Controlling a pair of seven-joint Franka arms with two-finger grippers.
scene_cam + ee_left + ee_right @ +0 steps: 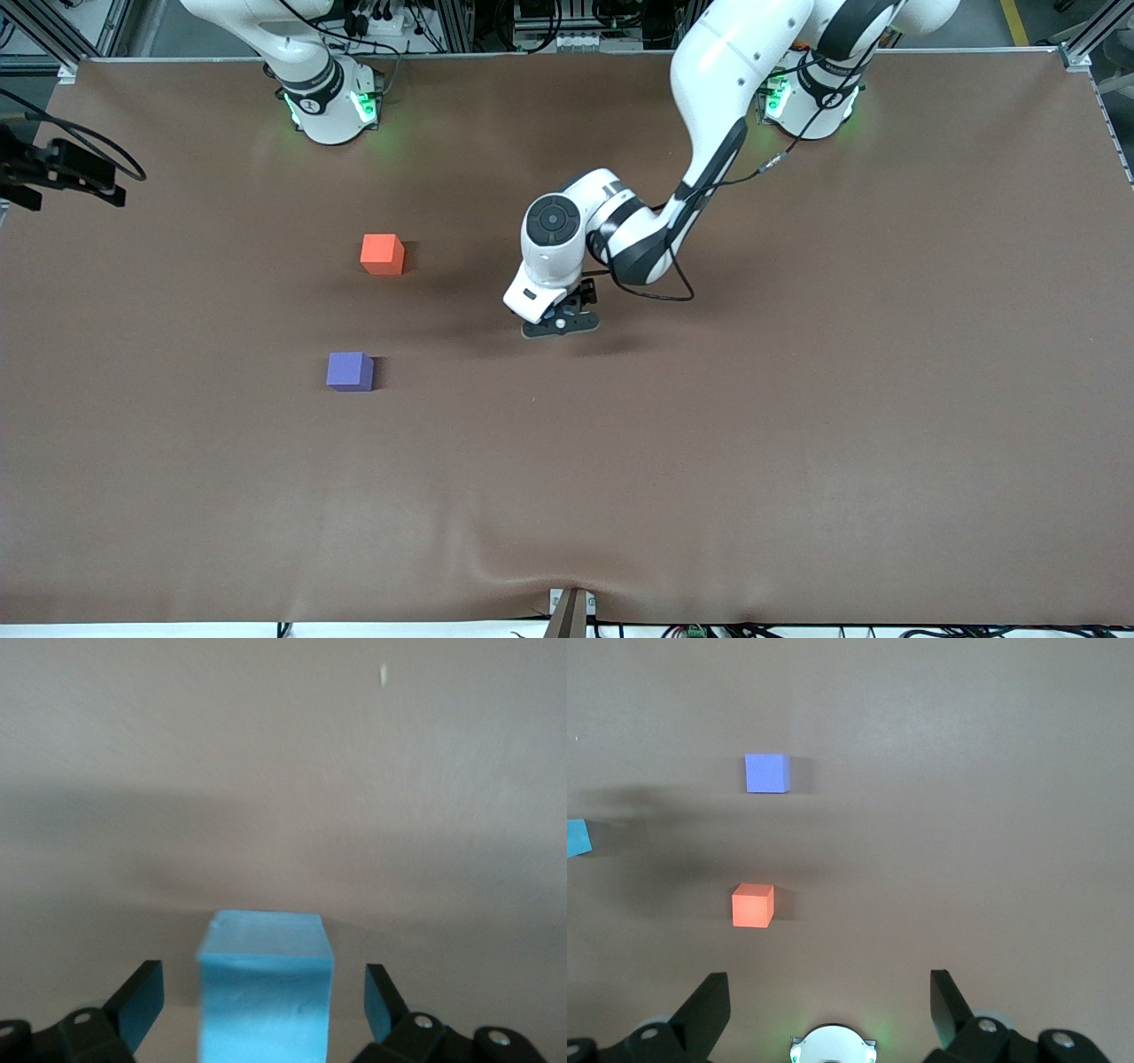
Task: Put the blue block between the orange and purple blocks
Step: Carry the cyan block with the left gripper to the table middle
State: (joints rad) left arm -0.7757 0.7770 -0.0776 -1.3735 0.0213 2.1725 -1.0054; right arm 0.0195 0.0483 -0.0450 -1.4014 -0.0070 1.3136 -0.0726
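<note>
The blue block (264, 992) sits on the brown table between the fingers of my left gripper (263, 992), which is open with a gap on each side of the cube. In the front view my left gripper (560, 323) is low at mid-table and hides the block. The block's edge shows in the right wrist view (576, 837). The orange block (383, 254) and the purple block (350, 371) lie toward the right arm's end, the purple one nearer the front camera. My right gripper (830, 992) is open and empty, waiting high over its own base.
My black right gripper (62, 168) juts in at the table's edge at the right arm's end. A small bracket (571, 611) sits at the table edge nearest the front camera. The brown mat (797, 399) ripples slightly near that edge.
</note>
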